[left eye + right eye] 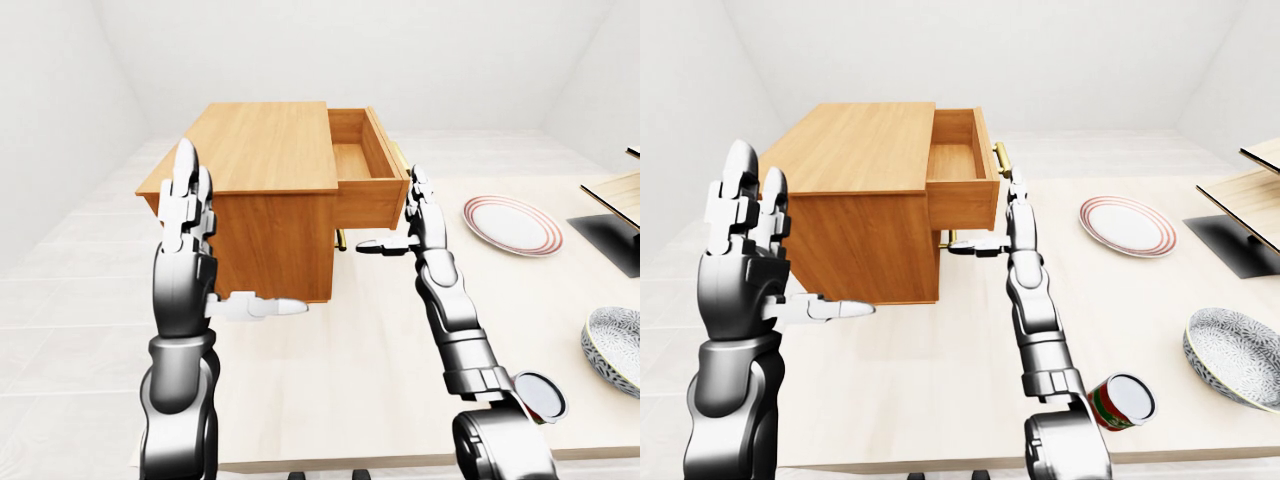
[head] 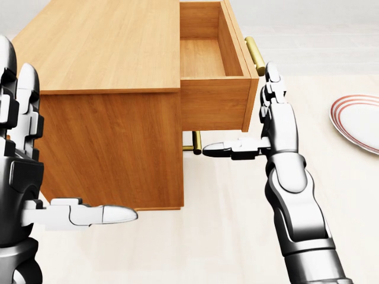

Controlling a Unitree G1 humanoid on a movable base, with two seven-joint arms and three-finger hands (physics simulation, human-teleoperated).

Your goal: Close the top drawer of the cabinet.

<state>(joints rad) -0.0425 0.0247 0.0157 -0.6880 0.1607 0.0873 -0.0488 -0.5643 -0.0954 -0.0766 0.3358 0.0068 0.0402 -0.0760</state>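
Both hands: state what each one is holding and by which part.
Nothing is held. The right hand is open beside the pulled-out top drawer, near its gold handle; contact cannot be told. The left hand is open and empty.

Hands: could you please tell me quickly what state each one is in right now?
Left hand: open, fingers spread, holding nothing.
Right hand: open, fingers extended beside the top drawer, holding nothing.
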